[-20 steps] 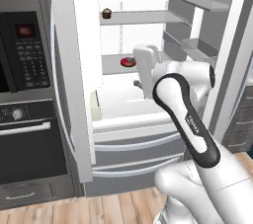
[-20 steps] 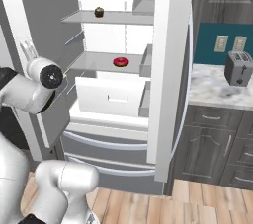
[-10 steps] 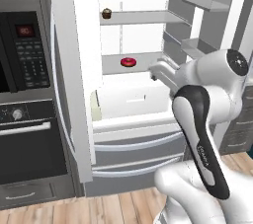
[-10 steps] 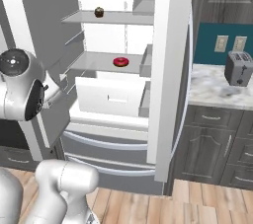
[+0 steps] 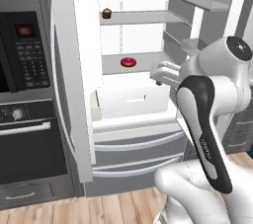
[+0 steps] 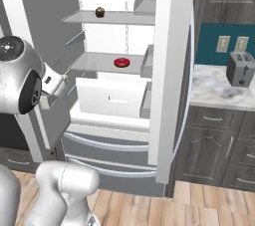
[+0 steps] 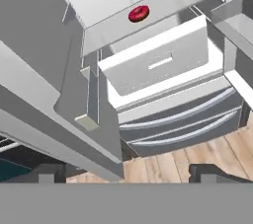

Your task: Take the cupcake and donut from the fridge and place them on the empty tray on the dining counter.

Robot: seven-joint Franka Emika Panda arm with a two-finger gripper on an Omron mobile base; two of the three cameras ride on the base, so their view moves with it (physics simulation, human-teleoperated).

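The fridge stands open, the cupcake on its upper shelf and the donut on the shelf below — both well inside. The gripper hangs out in front of the white drawer, jaws spread wide, holding nothing.

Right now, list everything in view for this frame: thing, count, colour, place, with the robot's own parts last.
fridge: one, grey-silver, doors open, white inside.
cupcake: one, dark brown, upper fridge shelf.
donut: one, red-pink, lower fridge shelf.
drawer: one, white, below the donut's shelf.
wall oven: one, black, left of the fridge.
toaster: one, grey, on the marble counter right of the fridge.
wall outlets: two, pale, on the teal wall.
cabinets: grey, under that counter.
floor: wood.
gripper: one, dark tips apart, open, empty.
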